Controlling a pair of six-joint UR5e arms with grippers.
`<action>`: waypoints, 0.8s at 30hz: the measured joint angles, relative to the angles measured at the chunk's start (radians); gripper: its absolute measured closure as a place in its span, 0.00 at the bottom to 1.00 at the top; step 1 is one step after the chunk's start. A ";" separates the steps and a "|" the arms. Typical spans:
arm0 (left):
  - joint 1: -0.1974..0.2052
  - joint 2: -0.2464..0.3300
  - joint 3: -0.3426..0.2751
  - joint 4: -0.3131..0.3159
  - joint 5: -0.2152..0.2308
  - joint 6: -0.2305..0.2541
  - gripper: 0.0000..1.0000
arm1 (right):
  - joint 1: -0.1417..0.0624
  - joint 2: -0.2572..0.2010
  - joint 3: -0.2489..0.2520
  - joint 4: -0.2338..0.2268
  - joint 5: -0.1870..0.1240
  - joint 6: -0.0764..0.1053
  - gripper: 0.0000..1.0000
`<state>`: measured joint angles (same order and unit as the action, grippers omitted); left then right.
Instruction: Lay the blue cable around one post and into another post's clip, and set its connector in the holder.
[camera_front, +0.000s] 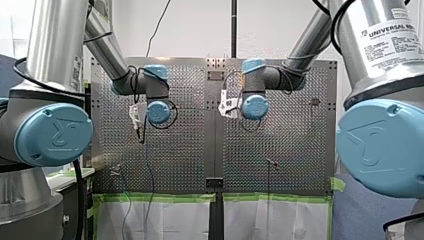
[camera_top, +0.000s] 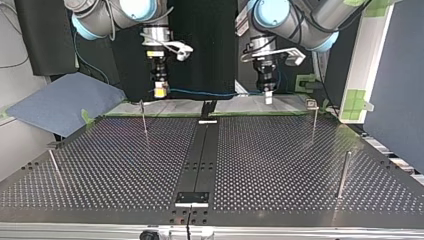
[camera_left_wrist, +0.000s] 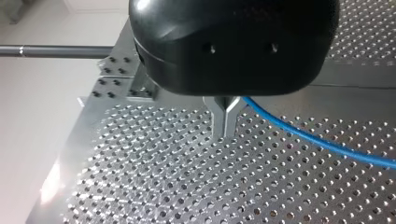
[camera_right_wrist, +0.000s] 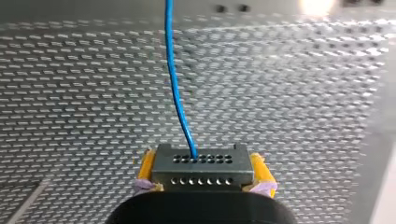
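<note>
Posts (camera_top: 143, 117) — four; blue cable (camera_right_wrist: 173, 70) — one; connector (camera_right_wrist: 201, 169) one.

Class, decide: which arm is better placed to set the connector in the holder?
My right. My right hand clamps the connector between its yellow pads; my left hand only pinches the blue cable.

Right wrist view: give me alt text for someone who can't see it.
My right gripper clamps a grey connector with two rows of holes between its yellow pads. A blue cable runs from the connector, ahead over the perforated table.
</note>
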<state>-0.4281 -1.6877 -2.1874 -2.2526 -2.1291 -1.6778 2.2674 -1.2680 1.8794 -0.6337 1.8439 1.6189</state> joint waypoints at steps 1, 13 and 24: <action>0.000 0.004 0.001 -0.010 -0.001 -0.002 1.00 | -0.004 -0.009 -0.008 0.008 -0.009 -0.002 1.00; 0.041 0.078 0.027 -0.115 -0.037 -0.053 1.00 | 0.045 -0.079 -0.105 0.107 -0.085 -0.055 1.00; 0.086 0.179 0.060 -0.216 -0.045 -0.110 1.00 | 0.137 0.003 -0.198 0.199 -0.056 -0.109 1.00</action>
<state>-0.3421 -1.5088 -2.1269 -2.4686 -2.1739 -1.7876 2.4047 -1.2649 1.6812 -0.4343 1.7883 1.5100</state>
